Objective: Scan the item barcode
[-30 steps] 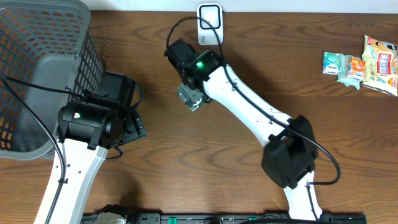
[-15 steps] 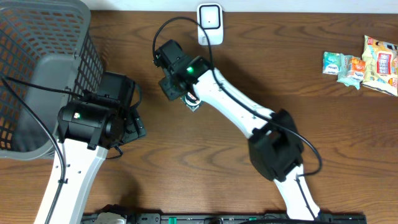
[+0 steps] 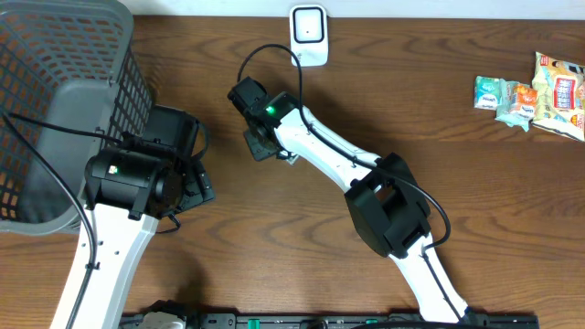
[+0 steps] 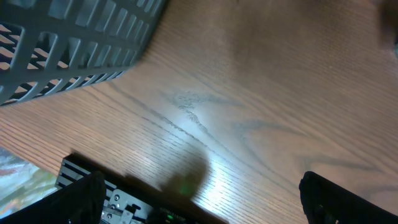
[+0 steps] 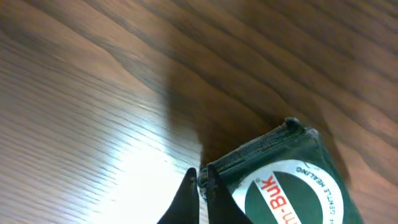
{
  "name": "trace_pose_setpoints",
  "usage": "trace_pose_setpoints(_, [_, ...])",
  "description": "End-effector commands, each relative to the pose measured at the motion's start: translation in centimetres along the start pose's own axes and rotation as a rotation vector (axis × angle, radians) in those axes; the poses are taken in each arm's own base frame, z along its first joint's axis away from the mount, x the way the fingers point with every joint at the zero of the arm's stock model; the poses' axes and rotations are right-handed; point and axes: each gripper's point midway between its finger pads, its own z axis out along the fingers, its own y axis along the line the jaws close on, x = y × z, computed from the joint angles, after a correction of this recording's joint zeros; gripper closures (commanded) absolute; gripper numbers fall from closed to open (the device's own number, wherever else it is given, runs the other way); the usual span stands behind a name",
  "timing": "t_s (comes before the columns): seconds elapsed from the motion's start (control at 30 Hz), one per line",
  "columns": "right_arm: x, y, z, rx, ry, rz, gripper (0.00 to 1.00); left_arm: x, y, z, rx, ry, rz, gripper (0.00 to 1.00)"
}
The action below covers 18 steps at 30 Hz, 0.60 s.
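Now the right end effector point(image 5: 200, 186) is closed where it was spread a second ago. A corner of the green packet point(image 5: 280, 193), lying on the tabletop point(image 5: 93, 93) near the white scanner point(image 3: 309, 35), appears pinched, ready for lifting. The left end effector point(image 4: 199, 186) is held open.

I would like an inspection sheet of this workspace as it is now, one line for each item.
Surface: brown wooden table; glare patches in the wrist views.
Job's things: white scanner at the far edge; green packet lying on the table under the right arm.
Clutter: grey basket at left; snack packets at right.
End effectors: left end effector open, empty; right end effector shut, apparently pinching the green packet's edge.
Cables: black cable loops beside the scanner; another cable crosses the basket.
Surroundings: black rail at the near edge; a colourful patterned item beyond it.
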Motion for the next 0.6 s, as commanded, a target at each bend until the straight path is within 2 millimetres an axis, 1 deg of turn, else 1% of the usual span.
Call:
trace_pose_setpoints(0.0, [1.3, -3.0, 0.4, 0.158, 0.042, 0.01, 0.99, 0.1, 0.1, 0.0, 0.002, 0.004, -0.017, 0.02])
trace_pose_setpoints(0.07, [2.3, -4.6, 0.0, 0.243, 0.072, 0.038, 0.99, 0.1, 0.1, 0.0, 0.003, 0.004, -0.017, 0.02])
trace_pose_setpoints(0.17, [3.4, -6.2, -1.1, 0.328, 0.105, 0.055, 0.99, 0.1, 0.1, 0.0, 0.003, 0.004, -0.017, 0.02])
trace_pose_setpoints(0.23, [3.9, -7.3, -2.1, 0.379, 0.122, 0.044, 0.99, 0.1, 0.1, 0.0, 0.002, 0.004, -0.017, 0.02])
trace_pose_setpoints(0.37, [4.3, -9.6, -4.5, 0.478, 0.124, 0.056, 0.99, 0.1, 0.1, 0.0, 0.002, 0.004, -0.017, 0.02])
trace_pose_setpoints(0.43, [4.2, -9.9, -5.3, 0.475, 0.119, 0.073, 0.99, 0.1, 0.1, 0.0, 0.003, 0.004, -0.017, 0.02])
trace_pose_setpoints(0.47, [4.1, -9.8, -5.4, 0.457, 0.116, 0.089, 0.99, 0.1, 0.1, 0.0, 0.003, 0.004, -0.017, 0.02])
trace_pose_setpoints(0.5, [3.9, -9.4, -5.5, 0.42, 0.109, 0.102, 0.98, 0.1, 0.1, 0.0, 0.002, 0.004, -0.017, 0.02])
trace_pose_setpoints(0.57, [3.3, -7.7, -5.3, 0.311, 0.097, 0.122, 0.97, 0.1, 0.1, 0.0, 0.003, 0.004, -0.017, 0.02])
